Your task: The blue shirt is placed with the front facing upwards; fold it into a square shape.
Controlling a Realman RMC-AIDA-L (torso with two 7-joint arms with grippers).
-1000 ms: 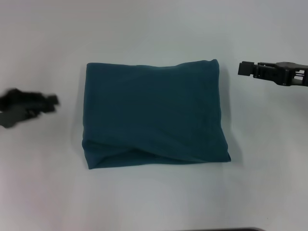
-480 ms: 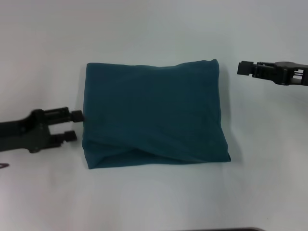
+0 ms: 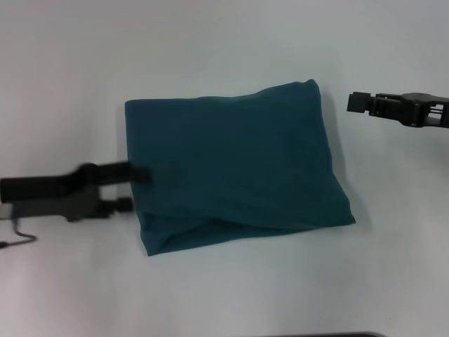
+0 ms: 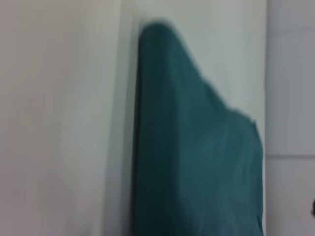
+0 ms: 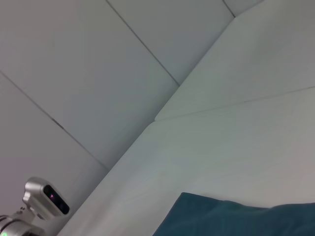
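From my head camera, the blue shirt (image 3: 235, 165) lies already folded into a compact, nearly square packet on the white table (image 3: 224, 42), so I judge the folding itself done and this step a final squaring-up. My left gripper (image 3: 128, 188) is at the packet's left edge, one finger (image 3: 137, 173) lying over the cloth and the other beside the edge below it; the jaws stand apart, not clamped, and I cannot tell whether the lower finger is under a layer or merely against it. My right gripper (image 3: 356, 102) hangs just beside the packet's far right corner, apart from the cloth; whether its fingers are parted I cannot tell. The packet sits skewed, its near right corner pushed outward, and a diagonal crease runs across the near edge where layers overlap. No lettering or label shows, only plain teal cloth. The next move, as I judge it, calls for a gentle nudge or tug at the left edge to bring the sides parallel without opening the layers.

From my left wrist, the blue shirt (image 4: 197, 157) fills the middle as a soft teal ridge, its folded edge lying along the table; my own fingers do not show.

From my right wrist, only a corner of the blue shirt (image 5: 236, 221) shows, resting flat on the table, with a small camera (image 5: 47, 199) off beyond it.
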